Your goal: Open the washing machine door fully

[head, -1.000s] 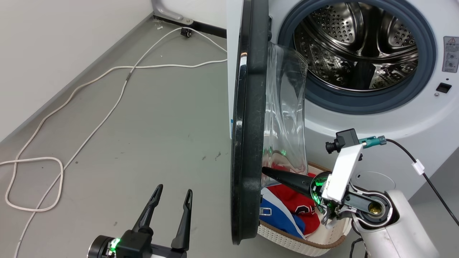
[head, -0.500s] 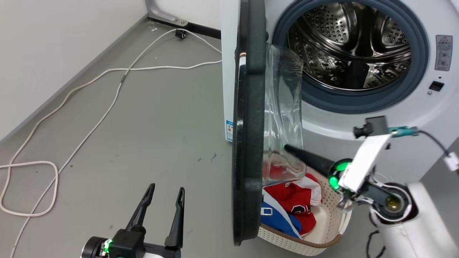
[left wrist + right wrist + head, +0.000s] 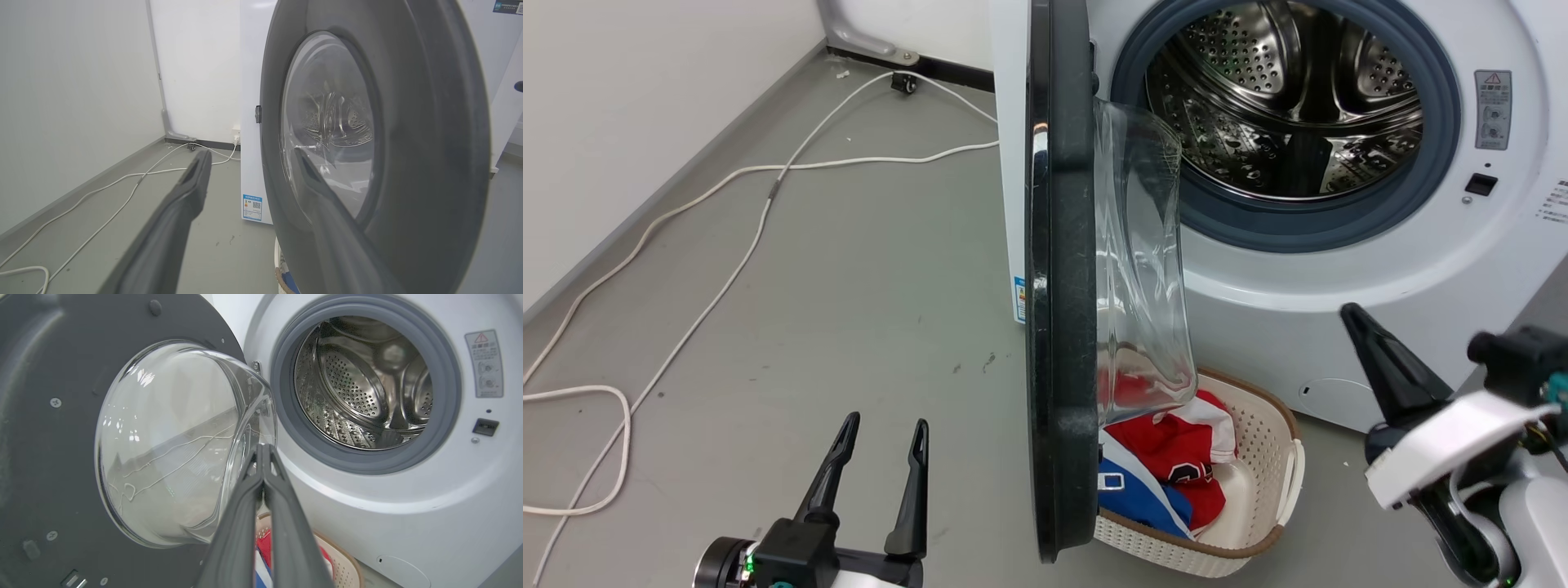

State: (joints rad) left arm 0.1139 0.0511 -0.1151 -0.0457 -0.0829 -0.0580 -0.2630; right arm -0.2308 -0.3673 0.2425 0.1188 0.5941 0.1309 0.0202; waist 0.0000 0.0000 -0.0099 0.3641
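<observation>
My right fingers (image 3: 251, 486) are pressed shut with nothing between them, hanging free off the lower front of the washing machine (image 3: 1339, 269) and touching nothing. My left fingers (image 3: 915, 474) are spread apart and empty, low over the floor (image 3: 849, 269) on the outer side of the washing machine door (image 3: 1062, 286). That door stands out roughly square to the machine front, its glass bowl (image 3: 175, 449) facing the steel drum (image 3: 367, 384), so I judge it open far enough. To finish, I would draw the shut right fingers back clear of the door, open them, draw my left fingers clear too, and avoid the laundry basket (image 3: 1278, 425) beneath
</observation>
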